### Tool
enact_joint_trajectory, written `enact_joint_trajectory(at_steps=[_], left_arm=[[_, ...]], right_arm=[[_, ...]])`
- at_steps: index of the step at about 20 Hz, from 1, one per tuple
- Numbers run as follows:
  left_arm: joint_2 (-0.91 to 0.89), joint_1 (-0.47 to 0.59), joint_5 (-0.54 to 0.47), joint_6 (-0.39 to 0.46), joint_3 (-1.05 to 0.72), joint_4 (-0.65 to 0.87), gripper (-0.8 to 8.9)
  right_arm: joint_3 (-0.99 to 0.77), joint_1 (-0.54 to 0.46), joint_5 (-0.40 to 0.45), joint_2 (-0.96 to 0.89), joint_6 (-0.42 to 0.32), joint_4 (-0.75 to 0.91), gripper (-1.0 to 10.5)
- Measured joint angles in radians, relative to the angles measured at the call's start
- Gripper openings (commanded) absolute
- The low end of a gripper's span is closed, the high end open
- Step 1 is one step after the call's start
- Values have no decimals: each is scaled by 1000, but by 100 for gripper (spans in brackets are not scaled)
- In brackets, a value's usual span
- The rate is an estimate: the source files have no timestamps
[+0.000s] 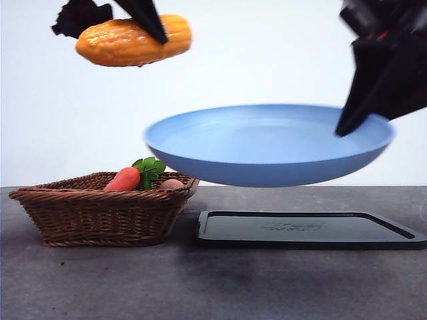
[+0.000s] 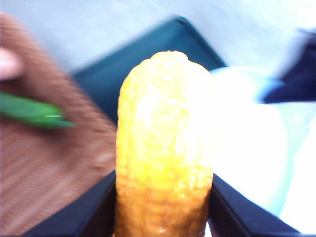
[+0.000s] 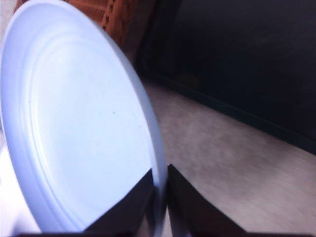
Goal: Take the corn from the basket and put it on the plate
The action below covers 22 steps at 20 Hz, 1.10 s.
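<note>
High at the upper left of the front view, the orange-yellow corn [image 1: 133,41] hangs in the air with my left gripper [image 1: 148,23] shut on it. In the left wrist view the corn [image 2: 163,148] fills the gap between the two black jaws. The light-blue plate [image 1: 267,143] floats level above the table, its right rim pinched by my right gripper [image 1: 350,123]. The right wrist view shows the plate [image 3: 79,123] with its rim clamped in that gripper [image 3: 160,197]. Below the corn sits the brown wicker basket [image 1: 100,210].
In the basket lie a red-orange carrot [image 1: 123,179] with green leaves and a pinkish-tan egg-like item [image 1: 172,185]. A flat black tray [image 1: 307,230] rests on the grey table under the plate.
</note>
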Motion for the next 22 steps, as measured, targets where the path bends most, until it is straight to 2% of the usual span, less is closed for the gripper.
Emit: enact_joint_trajectory(at_steps=[5, 9, 13, 18, 22], left_arm=[[99, -124, 6, 2, 0, 10, 190], [210, -190, 6, 25, 0, 13, 190], [238, -210, 6, 34, 0, 17, 196], [240, -224, 7, 34, 0, 5, 357], [240, -229, 12, 38, 0, 1, 391]], right_arm=[[0, 0, -135, 83, 78, 109, 4], [0, 0, -139, 83, 113, 117, 4], [0, -1, -128, 85, 116, 95, 4], [0, -1, -127, 85, 116, 92, 4], [0, -1, -121, 85, 116, 92, 4]])
